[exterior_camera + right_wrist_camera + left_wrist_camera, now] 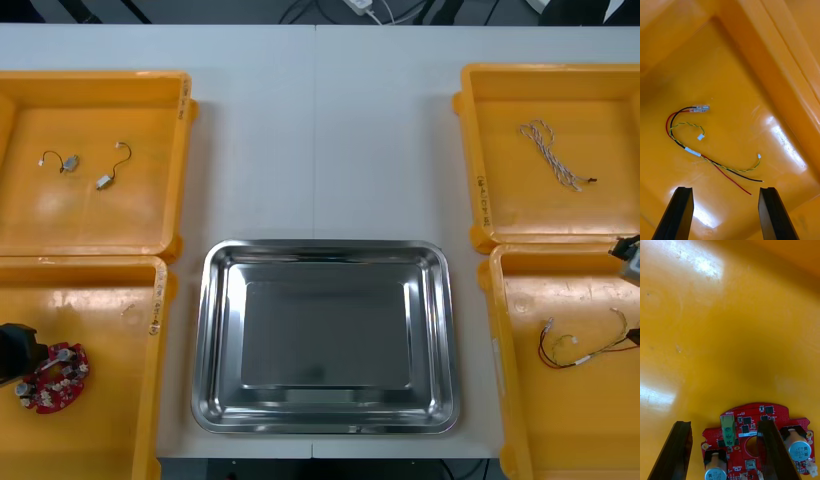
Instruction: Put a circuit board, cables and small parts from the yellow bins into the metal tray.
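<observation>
Light table (320, 130) with a centre seam, dark floor (200, 10) beyond.

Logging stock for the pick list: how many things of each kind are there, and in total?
Bins: 4
Tray: 1
Board: 1
Cables: 2
Small parts: 2
Total: 10
Left pincer open at the board, right pincer open above one cable.

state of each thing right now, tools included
circuit board: lying flat, ungripped
red and yellow cable: lying loose, ungripped
white cable: lying loose, untouched
small metal parts: lying loose, untouched
metal tray: empty
left tool: open over circuit board
right tool: open above red and yellow cable
</observation>
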